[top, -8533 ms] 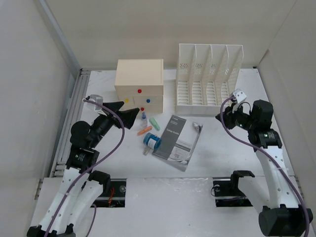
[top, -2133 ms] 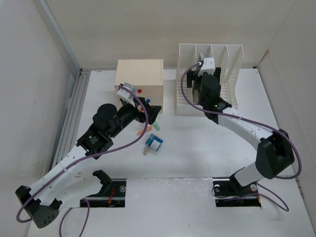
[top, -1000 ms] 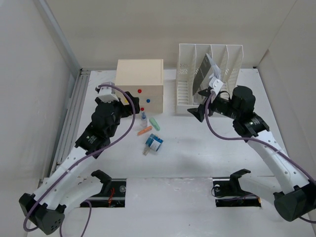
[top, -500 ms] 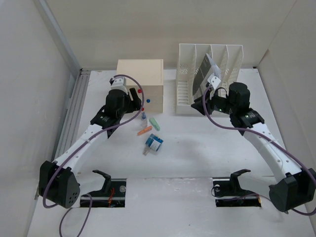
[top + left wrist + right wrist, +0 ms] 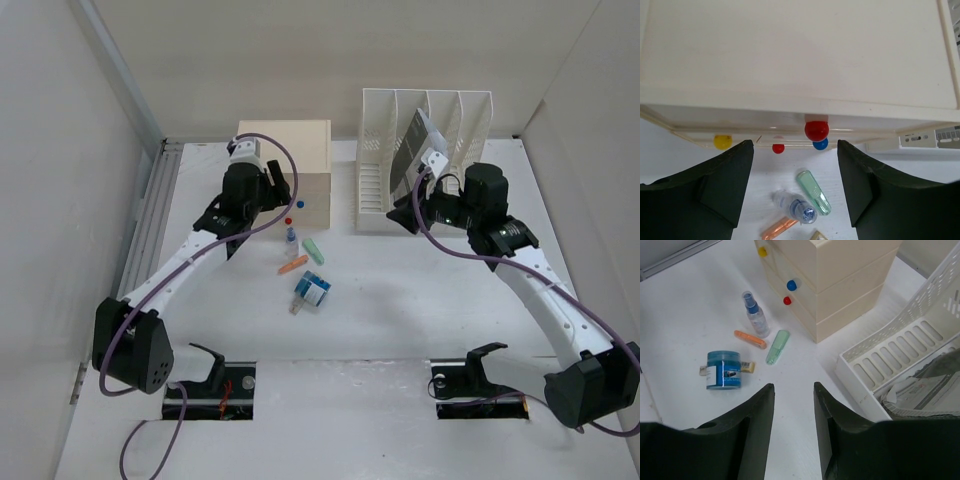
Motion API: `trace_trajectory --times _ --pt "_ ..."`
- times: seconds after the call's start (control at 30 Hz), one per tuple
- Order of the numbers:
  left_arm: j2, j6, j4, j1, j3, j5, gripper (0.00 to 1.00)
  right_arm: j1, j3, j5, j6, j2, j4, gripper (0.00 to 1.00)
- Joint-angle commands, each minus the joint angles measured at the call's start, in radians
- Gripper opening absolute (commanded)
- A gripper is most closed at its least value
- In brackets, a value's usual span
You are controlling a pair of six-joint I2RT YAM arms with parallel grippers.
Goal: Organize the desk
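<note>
The white desk [image 5: 420,310] holds a small spray bottle [image 5: 291,239], a green tube [image 5: 314,250], an orange tube [image 5: 293,265] and a blue jar [image 5: 312,289] in front of the cream drawer box [image 5: 283,160]. My left gripper [image 5: 278,190] is open and empty above the box's front edge. In the left wrist view [image 5: 794,150] a red knob [image 5: 816,130] sits between its fingers, with the bottle [image 5: 792,206] and green tube [image 5: 813,192] below. My right gripper [image 5: 400,214] is open and empty over bare desk [image 5: 793,387], beside the white file rack [image 5: 430,120].
A grey booklet [image 5: 414,142] stands tilted in a rack slot and also shows in the right wrist view [image 5: 925,390]. The drawers carry yellow [image 5: 722,141], small red [image 5: 778,148] and blue [image 5: 820,144] knobs. Walls enclose the desk on three sides.
The booklet went from the desk into the file rack. My left gripper has moved down and across to the drawer box's front. My right arm has barely moved over the last half second.
</note>
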Motion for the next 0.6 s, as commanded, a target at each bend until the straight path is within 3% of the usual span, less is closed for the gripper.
trace_trajectory --times 0.0,0.07,0.13,0.57 --pt "0.020 -0.008 0.027 0.003 0.060 -0.028 0.65 -0.001 0.046 -0.007 0.017 -0.001 0.005 0.43" --pt "0.021 -0.008 0.027 0.003 0.071 -0.037 0.63 -0.001 0.046 -0.007 0.017 -0.001 0.005 0.43" --pt "0.031 -0.019 0.027 0.003 0.080 -0.048 0.53 -0.001 0.046 0.004 0.017 -0.001 0.005 0.43" --pt "0.085 -0.028 0.036 0.003 0.108 -0.019 0.36 -0.001 0.046 0.004 0.036 -0.010 0.005 0.44"
